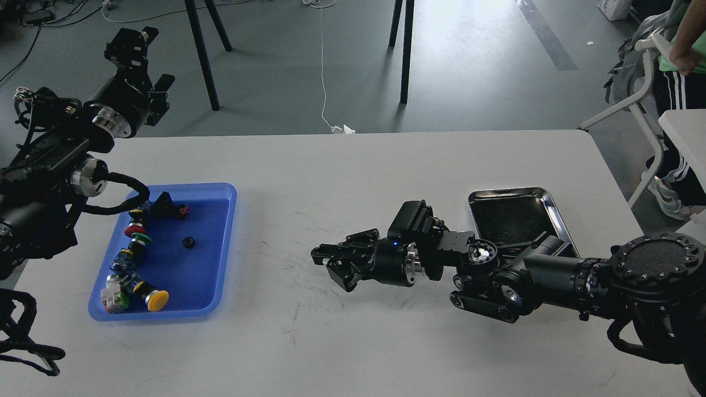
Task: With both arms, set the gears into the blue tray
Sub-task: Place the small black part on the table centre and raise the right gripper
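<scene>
The blue tray (196, 275) lies on the left of the white table. One small black gear (189, 242) rests on its floor near the middle, with nothing touching it. My left gripper (144, 62) is raised high beyond the table's far left corner, well away from the tray, its fingers spread and empty. My right gripper (331, 268) hovers low over the table's middle, pointing left toward the tray about a tray's width from it. It is nearly closed with a small black knob between its fingers.
Several colourful push-button switches (134, 259) line the blue tray's left side. A shiny steel tray (510, 192) sits at the right, partly behind my right arm. Stand legs (405, 49) rise beyond the table, and a person (681, 71) by a chair is at the far right.
</scene>
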You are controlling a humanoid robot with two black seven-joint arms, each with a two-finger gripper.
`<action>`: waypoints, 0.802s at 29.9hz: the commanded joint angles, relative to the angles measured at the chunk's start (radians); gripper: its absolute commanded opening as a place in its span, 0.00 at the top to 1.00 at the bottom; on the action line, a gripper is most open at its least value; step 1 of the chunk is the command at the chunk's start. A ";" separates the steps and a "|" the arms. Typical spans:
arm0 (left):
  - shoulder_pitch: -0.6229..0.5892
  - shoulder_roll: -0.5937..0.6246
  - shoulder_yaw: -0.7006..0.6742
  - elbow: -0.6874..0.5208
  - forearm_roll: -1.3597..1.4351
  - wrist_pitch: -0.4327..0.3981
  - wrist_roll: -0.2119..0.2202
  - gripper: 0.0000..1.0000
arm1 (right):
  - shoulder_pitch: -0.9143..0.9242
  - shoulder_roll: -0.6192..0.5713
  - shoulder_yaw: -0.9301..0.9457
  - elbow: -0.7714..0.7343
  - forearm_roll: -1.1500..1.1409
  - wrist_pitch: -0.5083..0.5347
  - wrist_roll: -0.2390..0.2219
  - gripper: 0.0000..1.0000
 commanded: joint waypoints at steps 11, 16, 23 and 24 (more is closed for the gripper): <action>0.003 0.017 -0.007 0.000 -0.015 0.001 0.000 0.01 | -0.012 0.000 0.009 0.006 0.005 -0.003 0.000 0.47; 0.012 0.018 -0.011 -0.003 -0.020 0.012 0.000 0.01 | -0.012 0.000 0.017 0.006 0.005 -0.003 0.000 0.47; 0.026 0.015 -0.048 -0.006 -0.055 0.056 0.000 0.02 | -0.009 0.000 0.142 0.006 0.020 -0.002 0.000 0.32; 0.026 0.017 -0.051 -0.008 -0.057 0.073 0.000 0.02 | -0.009 0.000 0.156 0.006 0.022 -0.002 0.000 0.32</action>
